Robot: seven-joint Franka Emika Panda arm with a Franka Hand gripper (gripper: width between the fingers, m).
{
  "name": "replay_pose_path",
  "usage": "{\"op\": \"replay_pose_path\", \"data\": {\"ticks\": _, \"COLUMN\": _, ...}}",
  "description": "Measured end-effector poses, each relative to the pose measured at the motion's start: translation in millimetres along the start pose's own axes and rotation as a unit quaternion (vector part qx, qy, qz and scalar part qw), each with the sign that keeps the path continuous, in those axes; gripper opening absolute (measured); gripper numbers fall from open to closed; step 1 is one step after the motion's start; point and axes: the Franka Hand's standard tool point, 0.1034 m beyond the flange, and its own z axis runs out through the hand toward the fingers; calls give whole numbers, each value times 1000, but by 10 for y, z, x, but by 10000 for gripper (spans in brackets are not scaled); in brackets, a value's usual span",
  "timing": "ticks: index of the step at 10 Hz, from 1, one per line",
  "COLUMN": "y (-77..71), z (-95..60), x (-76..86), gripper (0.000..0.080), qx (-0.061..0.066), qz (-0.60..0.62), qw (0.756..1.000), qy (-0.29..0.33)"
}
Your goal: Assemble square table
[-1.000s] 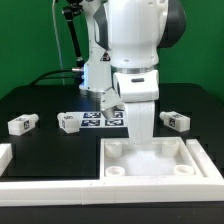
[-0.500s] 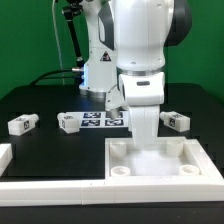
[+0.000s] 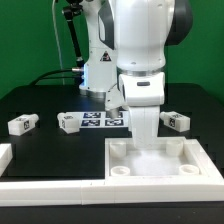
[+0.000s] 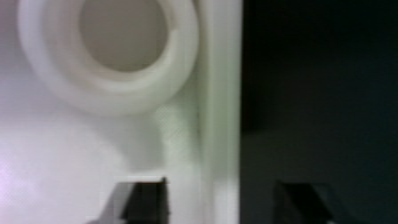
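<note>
The white square table top (image 3: 160, 162) lies rim-up at the front of the black table in the exterior view. My gripper (image 4: 222, 200) is open and straddles the top's raised rim (image 4: 210, 120), one finger inside the tray and one outside. A round corner socket (image 4: 111, 50) shows just beyond the fingers. In the exterior view the white hand (image 3: 146, 122) reaches down to the top's far rim, and the fingertips are hidden there. Three white tagged leg blocks lie on the table: two on the exterior view's left (image 3: 22, 124) (image 3: 68, 122) and one on its right (image 3: 176, 121).
The marker board (image 3: 103, 120) lies between the leg blocks behind the table top. A long white rail (image 3: 55, 188) runs along the front edge, and another white piece (image 3: 4, 155) sits at the far left. The robot base stands at the back.
The arm shifted slightly to the exterior view's right a second ago and has held still over the top's far rim since.
</note>
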Motion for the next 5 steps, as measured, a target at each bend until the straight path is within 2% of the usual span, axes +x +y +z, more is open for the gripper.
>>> {"op": "replay_pose_path", "data": {"ticks": 1, "y": 0, "z": 0, "x": -2, "gripper": 368, "qx": 0, "qz": 0, "qw": 1000, "qy": 0}}
{"op": "replay_pose_path", "data": {"ticks": 2, "y": 0, "z": 0, "x": -4, "gripper": 579, "qx": 0, "qz": 0, "qw": 1000, "qy": 0}}
{"op": "replay_pose_path", "data": {"ticks": 3, "y": 0, "z": 1, "x": -5, "gripper": 579, "qx": 0, "qz": 0, "qw": 1000, "qy": 0}}
{"op": "replay_pose_path", "data": {"ticks": 4, "y": 0, "z": 1, "x": -7, "gripper": 640, "qx": 0, "qz": 1, "qw": 1000, "qy": 0}}
{"op": "replay_pose_path", "data": {"ticks": 5, "y": 1, "z": 1, "x": -8, "gripper": 640, "qx": 0, "qz": 1, "qw": 1000, "qy": 0}}
